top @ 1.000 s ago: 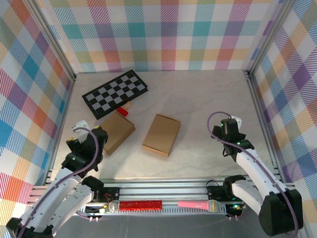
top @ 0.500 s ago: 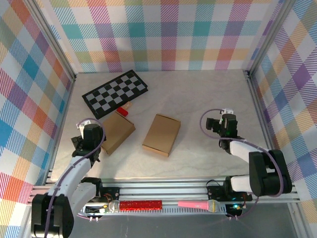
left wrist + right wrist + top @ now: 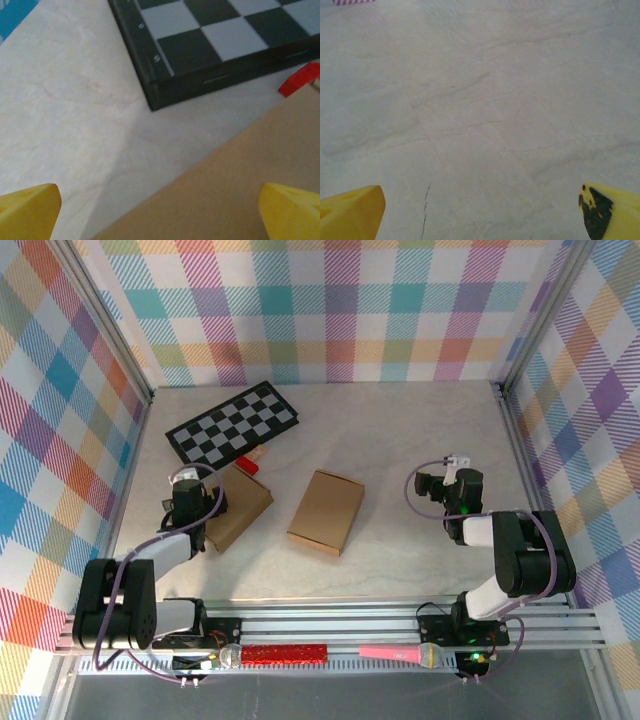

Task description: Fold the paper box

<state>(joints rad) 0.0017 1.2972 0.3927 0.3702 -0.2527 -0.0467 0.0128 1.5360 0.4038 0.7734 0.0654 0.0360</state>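
The left gripper (image 3: 195, 502) stands wide open with nothing between its yellow fingertips (image 3: 30, 210). It sits low over the table (image 3: 400, 430), at the left edge of the left paper box (image 3: 238, 508). In the left wrist view the gripper (image 3: 160, 212) straddles that edge: the right fingertip is over the brown card of the left paper box (image 3: 240, 175), while the left one is over bare table (image 3: 65, 100). Whether the tips touch the card cannot be told. Just beyond the box lies the corner of the folded chessboard (image 3: 225, 30), and a small red piece (image 3: 300, 80) shows at the box's far edge.

The right gripper (image 3: 432, 490) is likewise fully spread and holds nothing. In its wrist view the gripper (image 3: 480, 210) has only pale marbled table beneath its fingertips (image 3: 350, 210).

Between the two arms, the centre paper box (image 3: 327, 511) lies flat, apart from both grippers. The chessboard (image 3: 232, 428) rests behind the left box, with the red piece (image 3: 246, 466) between them.
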